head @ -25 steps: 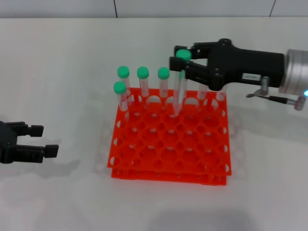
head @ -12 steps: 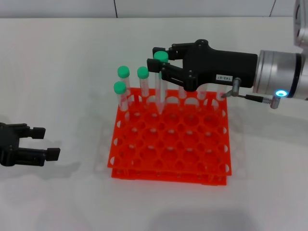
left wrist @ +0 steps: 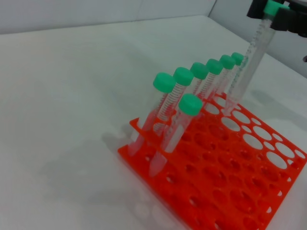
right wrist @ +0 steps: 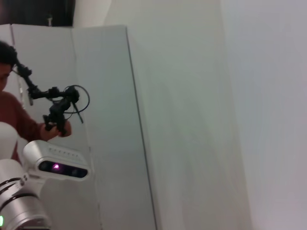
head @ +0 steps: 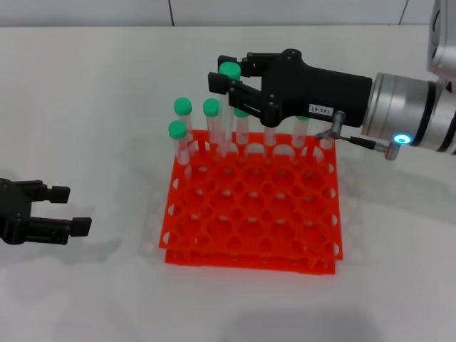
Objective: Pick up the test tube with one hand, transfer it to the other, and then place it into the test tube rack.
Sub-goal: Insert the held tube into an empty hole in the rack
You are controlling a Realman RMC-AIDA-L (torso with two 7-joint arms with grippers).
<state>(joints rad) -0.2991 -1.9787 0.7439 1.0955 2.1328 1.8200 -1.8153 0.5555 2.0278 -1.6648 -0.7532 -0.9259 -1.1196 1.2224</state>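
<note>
My right end effector, matte black with a small white label, is clamped on the green screw cap of the tube. The slim clear plastic tube hangs slightly tilted over the back rows of the rack, its rounded tip at the holes; I cannot tell if it has entered one. The rack is glossy orange-red, two tiers of round holes, on the smooth white bench. My left end effector hangs above the bench, fingers apart, well apart from the rack.
</note>
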